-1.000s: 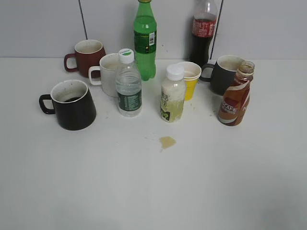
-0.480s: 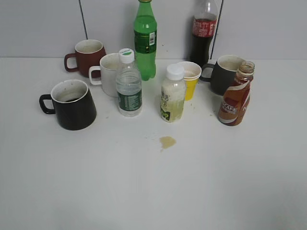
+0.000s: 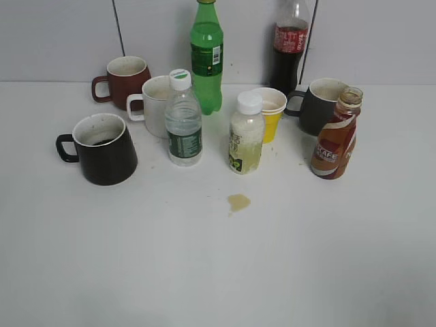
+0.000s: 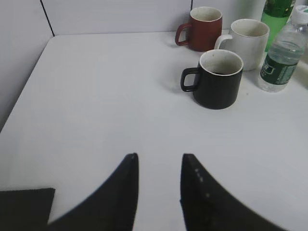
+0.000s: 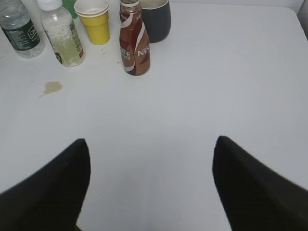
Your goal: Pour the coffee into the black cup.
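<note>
The coffee bottle, with brown liquid, a brown-orange CAFE wrapper and no cap, stands upright at the right of the table; it also shows in the right wrist view. The black cup stands at the left, handle pointing left, with a little dark liquid inside; it also shows in the left wrist view. My left gripper is open and empty, well short of the black cup. My right gripper is wide open and empty, well short of the coffee bottle. Neither gripper shows in the exterior view.
A brown-red mug, a white mug, a water bottle, a green bottle, a capped milky bottle, a yellow paper cup, a cola bottle and a dark grey mug crowd the back. A small yellowish spill lies mid-table.
</note>
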